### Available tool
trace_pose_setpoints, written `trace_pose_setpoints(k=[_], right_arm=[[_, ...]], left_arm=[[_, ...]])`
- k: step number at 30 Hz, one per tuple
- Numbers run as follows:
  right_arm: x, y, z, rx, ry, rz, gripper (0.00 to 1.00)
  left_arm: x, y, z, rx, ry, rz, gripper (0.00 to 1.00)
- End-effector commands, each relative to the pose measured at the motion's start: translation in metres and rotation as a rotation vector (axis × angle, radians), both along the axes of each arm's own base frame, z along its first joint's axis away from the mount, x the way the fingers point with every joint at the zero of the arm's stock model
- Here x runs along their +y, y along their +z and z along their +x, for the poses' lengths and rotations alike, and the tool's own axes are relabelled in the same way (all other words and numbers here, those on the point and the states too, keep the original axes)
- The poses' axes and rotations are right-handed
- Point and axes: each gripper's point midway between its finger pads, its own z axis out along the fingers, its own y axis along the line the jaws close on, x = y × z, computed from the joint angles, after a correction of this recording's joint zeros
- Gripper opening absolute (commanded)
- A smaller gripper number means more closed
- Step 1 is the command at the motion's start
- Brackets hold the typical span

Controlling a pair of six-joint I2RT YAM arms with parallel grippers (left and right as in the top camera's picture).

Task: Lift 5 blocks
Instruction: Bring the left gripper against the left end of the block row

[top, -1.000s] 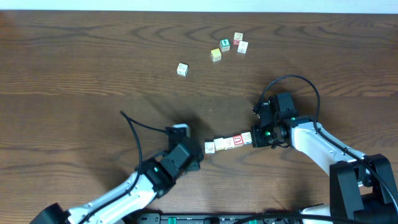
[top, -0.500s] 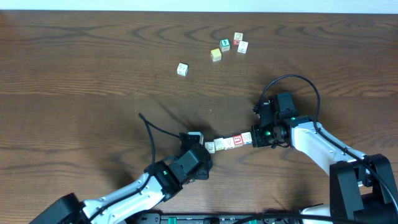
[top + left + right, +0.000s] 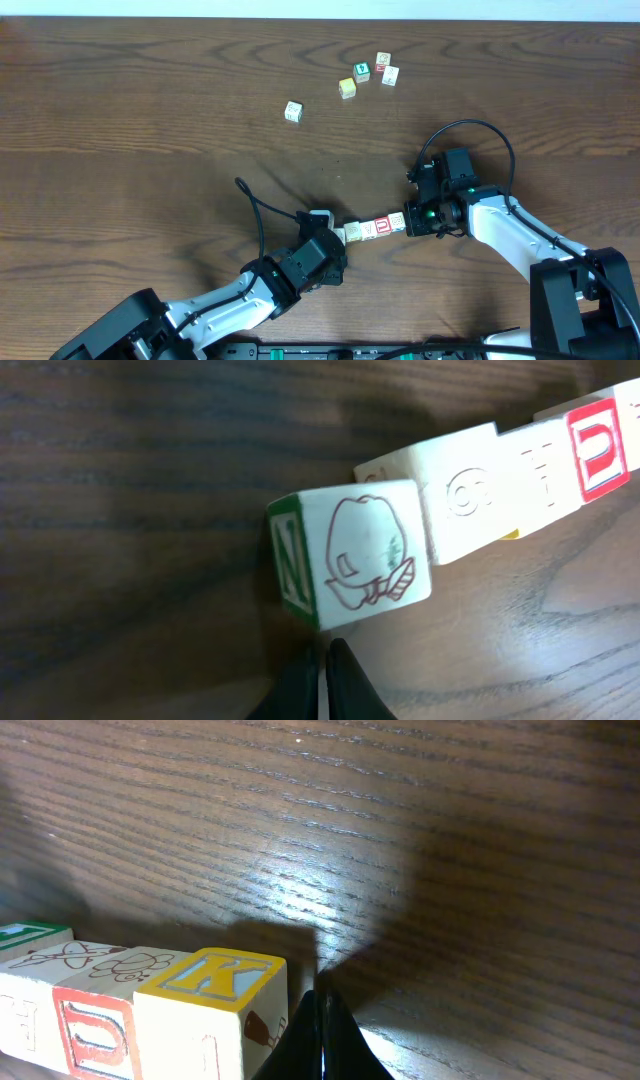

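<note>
Overhead: the row of five blocks [image 3: 375, 228] lies slantwise in the lower middle of the frame, on the table [image 3: 150, 150]. The left gripper [image 3: 338, 240] is at its lower-left end and the right gripper [image 3: 408, 220] at its upper-right end. Some loose cubes [image 3: 347, 88] sit well apart near the top of the frame. The lining-up looks not quite done. The lift itself looks not yet made, since the row appears to rest on the wood, though this view cannot settle that.

Left wrist: the fingers meet in a dark wedge at the bottom centre with no gap between them, and they hold nothing. Their tip is right at the lower edge of the end block [image 3: 350, 550], which has a green N on one side and a red-line animal on another. The rest of the row runs to the upper right, with the red block [image 3: 598, 445] near the corner.

Right wrist: here too the jaws are pressed together and empty, rising from the bottom centre. Just to their left is the yellow K block [image 3: 215, 995], the row's other end. Whether the tip touches it I cannot tell. What remains, as I judge, is to finish lining up the row, squeeze it from both ends and raise it.
</note>
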Motion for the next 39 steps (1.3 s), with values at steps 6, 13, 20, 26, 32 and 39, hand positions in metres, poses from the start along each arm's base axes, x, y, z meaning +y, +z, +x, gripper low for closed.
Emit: trace_pose_setpoints(k=[6, 13, 20, 26, 32, 39], right_arm=[[0.0, 0.002, 0.004, -0.003, -0.01, -0.006, 0.01], [0.0, 0.002, 0.004, -0.003, -0.01, -0.006, 0.01], [0.0, 0.002, 0.004, -0.003, -0.01, -0.006, 0.01], [0.0, 0.002, 0.004, -0.003, -0.01, -0.006, 0.01], [0.0, 0.002, 0.004, -0.002, -0.01, -0.006, 0.01], [0.0, 0.001, 0.002, 0.005, -0.01, -0.008, 0.01]], left_arm=[[0.006, -0.004, 0.004, -0.016, 0.025, 0.03, 0.07], [0.001, 0.001, 0.009, -0.041, 0.031, 0.006, 0.07], [-0.003, 0.005, 0.012, -0.051, 0.04, -0.019, 0.07], [-0.003, 0.005, 0.012, -0.051, 0.04, -0.02, 0.07], [-0.005, 0.001, 0.001, 0.001, 0.006, -0.027, 0.07], [0.001, -0.003, -0.011, 0.031, -0.007, 0.013, 0.07]])
